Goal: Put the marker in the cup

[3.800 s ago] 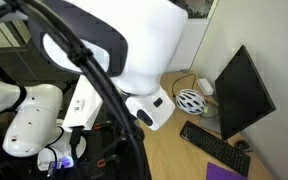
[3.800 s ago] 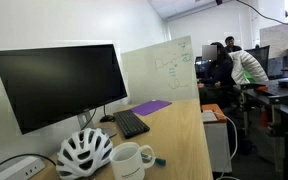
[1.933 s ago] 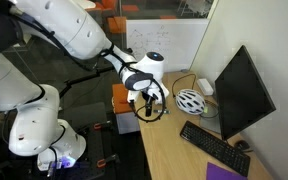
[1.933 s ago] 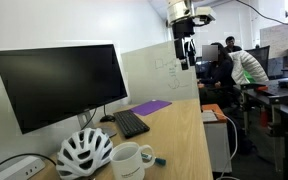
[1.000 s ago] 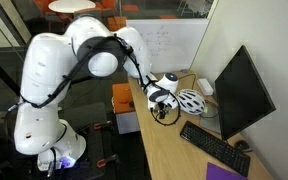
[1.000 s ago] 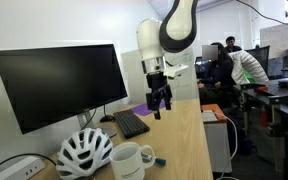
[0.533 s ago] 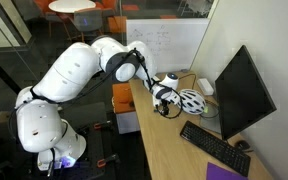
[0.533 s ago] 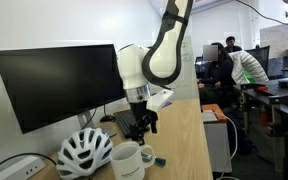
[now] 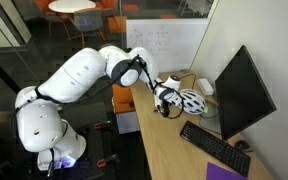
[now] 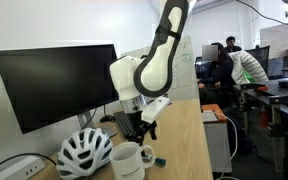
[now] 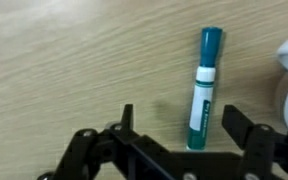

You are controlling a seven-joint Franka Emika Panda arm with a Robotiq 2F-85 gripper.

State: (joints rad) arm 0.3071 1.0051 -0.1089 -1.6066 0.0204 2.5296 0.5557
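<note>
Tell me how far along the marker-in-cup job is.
Done: the gripper is lined up low over the marker, close to the cup. In hand: the grasp, not yet made; the jaws stand open on either side of the marker, which lies flat on the desk. Left: closing on the marker, lifting it and dropping it into the cup.

We see the arm [image 10: 146, 72] bent down over the desk [image 10: 189, 140], gripper [image 10: 139, 130] low over the marker [image 10: 150, 160], which lies just beside the white cup [image 10: 127, 162]. Bike helmet [image 10: 84, 152] sits on the cup's other side, monitor [image 10: 54, 85] behind, person [image 10: 246, 66] well back
</note>
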